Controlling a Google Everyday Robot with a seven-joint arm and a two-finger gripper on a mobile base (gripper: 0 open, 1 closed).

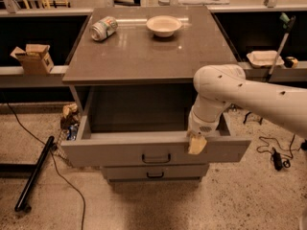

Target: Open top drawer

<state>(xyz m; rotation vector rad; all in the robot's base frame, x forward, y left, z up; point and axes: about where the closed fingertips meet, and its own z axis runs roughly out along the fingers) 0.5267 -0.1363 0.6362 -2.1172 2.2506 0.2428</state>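
The top drawer (115, 153) is the tall, wide grey front under the cabinet top. It stands pulled far out, and its deep grey box looks empty inside. Its small black loop handle (156, 158) sits at the middle of the front. My gripper (197, 143), with a tan tip on a white arm coming from the right, rests on the top edge of the drawer front, right of the handle. A shorter grey drawer front (153, 173) below stays shut.
A tipped can (103, 28) and a white bowl (164, 25) lie on the cabinet top (144, 61). A cardboard box (34, 58) sits on a ledge at left. A black pole (33, 174) and cables lie on the floor.
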